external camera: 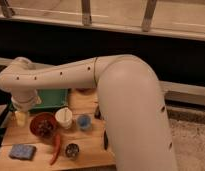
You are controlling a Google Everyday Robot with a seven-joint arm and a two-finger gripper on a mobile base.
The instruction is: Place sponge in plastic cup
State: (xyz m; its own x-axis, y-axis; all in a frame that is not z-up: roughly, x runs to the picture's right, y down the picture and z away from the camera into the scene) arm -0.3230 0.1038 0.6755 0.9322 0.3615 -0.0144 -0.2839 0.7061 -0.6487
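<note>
The blue sponge [22, 151] lies flat at the front left corner of the wooden table [88, 156]. A white plastic cup [63, 117] stands upright in the middle of the table, right of a dark red bowl [44, 125]. My gripper [21, 118] hangs from the white arm at the table's left edge, behind the sponge and left of the bowl. It is above and apart from the sponge, and nothing shows in it.
A green tray [52, 98] sits at the back left, partly hidden by the arm. A small blue cup [84, 121] stands right of the white cup. A red chili pepper [56, 147] and a small round tin [72, 150] lie in front. The arm [121, 85] covers the table's right side.
</note>
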